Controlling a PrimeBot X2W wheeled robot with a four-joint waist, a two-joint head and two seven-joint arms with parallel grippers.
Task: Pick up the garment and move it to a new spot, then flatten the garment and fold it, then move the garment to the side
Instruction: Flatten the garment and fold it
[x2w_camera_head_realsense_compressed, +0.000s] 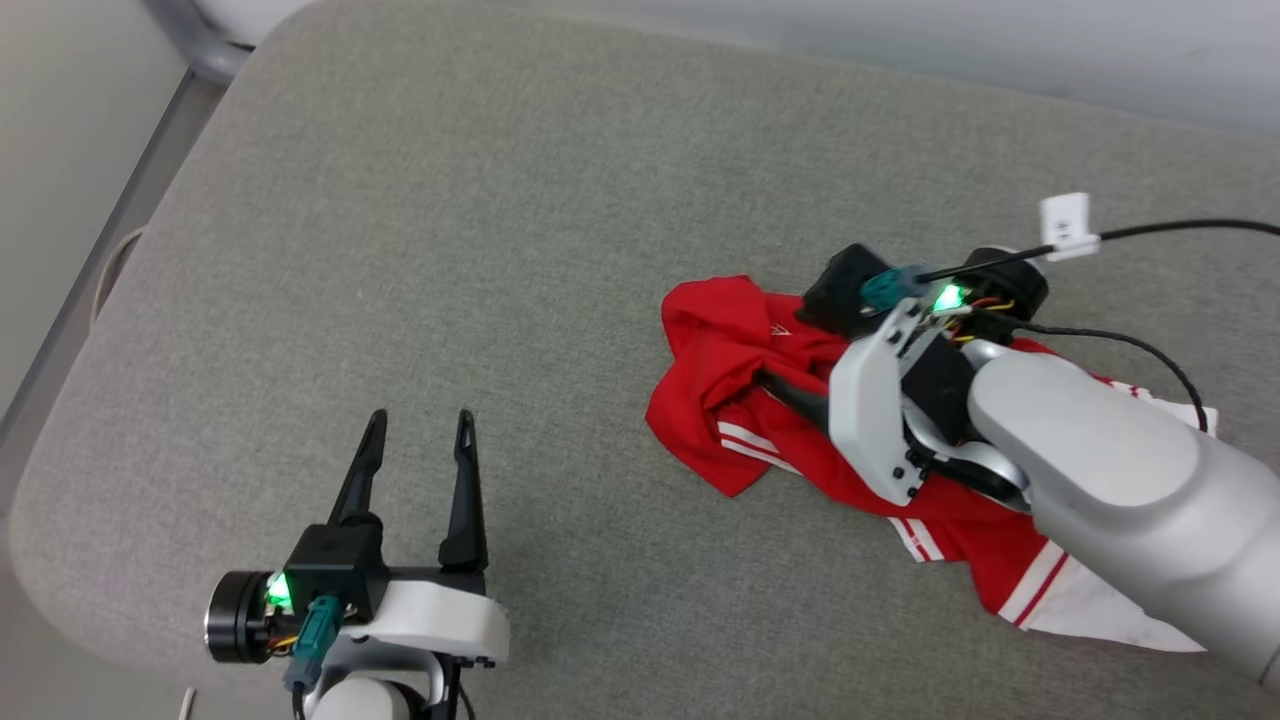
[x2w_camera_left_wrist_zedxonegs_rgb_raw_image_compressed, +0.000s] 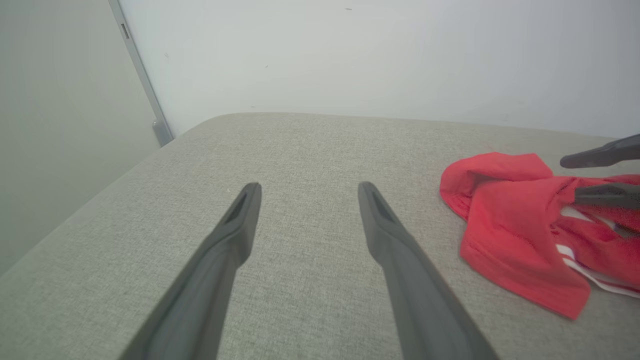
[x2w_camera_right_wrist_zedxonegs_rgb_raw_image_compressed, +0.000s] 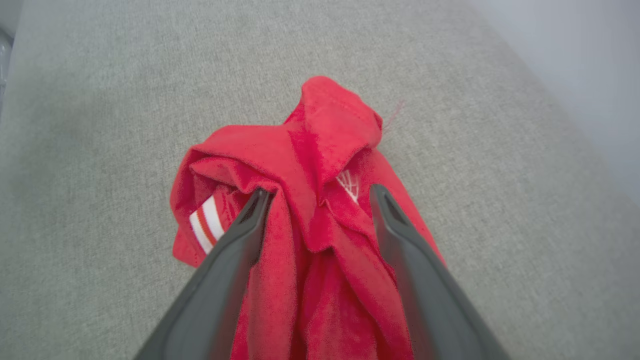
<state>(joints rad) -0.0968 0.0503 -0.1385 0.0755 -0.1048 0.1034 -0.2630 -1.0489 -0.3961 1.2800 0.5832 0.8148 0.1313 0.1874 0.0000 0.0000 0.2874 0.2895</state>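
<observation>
The garment (x2w_camera_head_realsense_compressed: 740, 400) lies crumpled on the grey cushion (x2w_camera_head_realsense_compressed: 500, 250), right of centre. The right gripper (x2w_camera_right_wrist_zedxonegs_rgb_raw_image_compressed: 319, 191) stands spread astride a red fold. The left gripper (x2w_camera_head_realsense_compressed: 421, 416), also spread, sits well apart. Flattening probably needs a snag-free lift, then grips on two separate edges.

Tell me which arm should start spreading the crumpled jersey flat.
Right. The right gripper hangs open directly over the crumpled jersey, a fold of red fabric between its fingers. The left gripper, also open, sits over bare grey cushion, apart from the jersey.

Grey padded table (x2w_camera_head_realsense_compressed: 500, 200) and blank wall (x2w_camera_left_wrist_zedxonegs_rgb_raw_image_compressed: 350, 60) suggest a lab.
</observation>
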